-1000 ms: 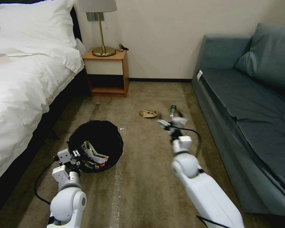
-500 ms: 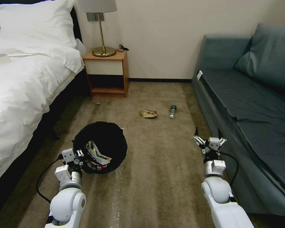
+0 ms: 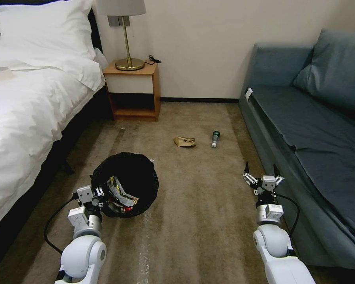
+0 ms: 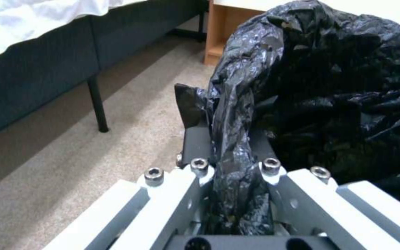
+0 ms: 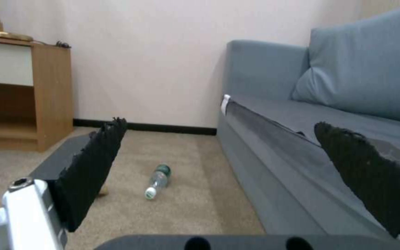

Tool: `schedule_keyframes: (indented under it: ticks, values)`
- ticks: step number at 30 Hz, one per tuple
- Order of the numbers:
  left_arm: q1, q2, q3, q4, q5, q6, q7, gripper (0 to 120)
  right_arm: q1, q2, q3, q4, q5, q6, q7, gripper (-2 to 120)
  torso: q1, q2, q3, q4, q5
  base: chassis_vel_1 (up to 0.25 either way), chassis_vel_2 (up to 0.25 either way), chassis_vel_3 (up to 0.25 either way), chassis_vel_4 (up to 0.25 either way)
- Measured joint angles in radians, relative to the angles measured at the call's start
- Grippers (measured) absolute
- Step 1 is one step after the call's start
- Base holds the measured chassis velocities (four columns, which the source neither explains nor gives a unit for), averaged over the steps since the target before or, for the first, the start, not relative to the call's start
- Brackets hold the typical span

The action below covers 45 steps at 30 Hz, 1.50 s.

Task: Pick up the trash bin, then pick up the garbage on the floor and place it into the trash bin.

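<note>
The left claw is clamped on the near rim of the trash bin. In the left wrist view its dark fingers pinch a bunched fold of the bin's crinkled, glossy black plastic liner. The bin is round and sits low over the carpet beside the bed, its mouth tipped toward the camera. Inside lie two crumpled wrappers — one silver-grey and yellow, one red and white.

The right claw hangs open above the carpet just beside the sofa front, holding nothing. Its two black, rough-edged fingertips are spread wide and point toward the far wall.

Ahead of it on the floor lies a small clear plastic bottle on its side, with a green label and a white cap; no writing on the label can be read. Just beside the bottle, nearer the bed side, lies a crumpled brown paper bag.

The carpet is short-piled and tan-brown. The sofa along the robot's right is grey-blue fabric with a soft cushion and a small white tag at its front corner. Against the far wall stands a wooden nightstand with an open lower shelf — on it, a brass lamp with a round base and pale shade. The bed carries smooth white linen over a dark frame.
</note>
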Motion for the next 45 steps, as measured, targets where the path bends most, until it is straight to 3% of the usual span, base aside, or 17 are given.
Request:
schedule_keyframes:
  ticks: [45]
  values:
    - [0.025, -0.006, -0.016, -0.01, 0.007, -0.015, 0.003, 4, 0.004, 0.022, -0.003, -0.03, -0.003, 0.038, -0.022, 100, 0.0, 0.0, 0.0, 0.0, 0.0, -0.043, 0.044, 0.046, -0.039]
